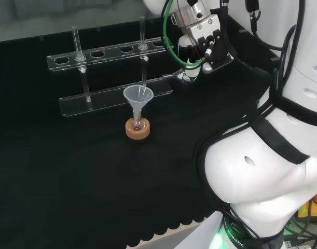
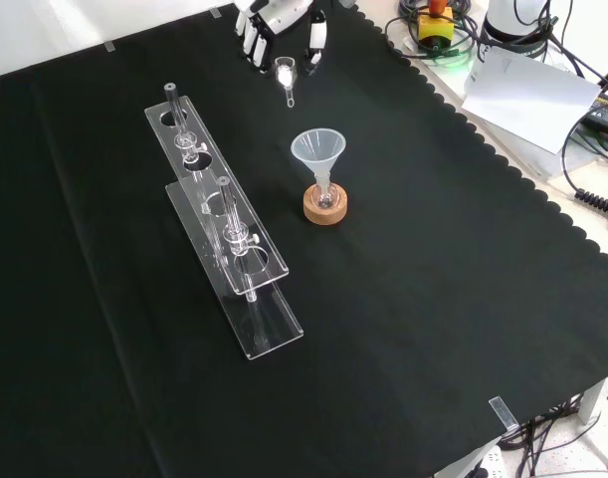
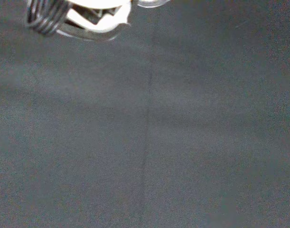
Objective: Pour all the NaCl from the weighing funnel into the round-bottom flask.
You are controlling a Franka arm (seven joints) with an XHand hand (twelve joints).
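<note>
A small round-bottom flask (image 1: 138, 124) (image 2: 325, 197) stands upright on a cork ring (image 1: 137, 133) (image 2: 325, 211) mid-cloth. A clear funnel (image 1: 137, 96) (image 2: 319, 149) sits in its neck. The weighing funnel (image 1: 183, 77) (image 2: 285, 72), with white powder in its bowl, is held above the cloth; in the front view it is beyond the flask, spout pointing towards it. My hand (image 1: 202, 39) (image 2: 274, 20) holds it up, nearly closed. In the front view the fingers (image 2: 254, 42) and the thumb (image 2: 313, 50) reach down and hold it. The wrist view has black cloth and a blurred white part of the hand (image 3: 92, 16).
A clear two-tier tube rack (image 1: 111, 96) (image 2: 224, 239) with two upright glass tubes stands to the flask's left in the front view and behind it in the head view. The cloth's scalloped edge (image 2: 503, 164) runs along the right of the front view, with cables and paper beyond.
</note>
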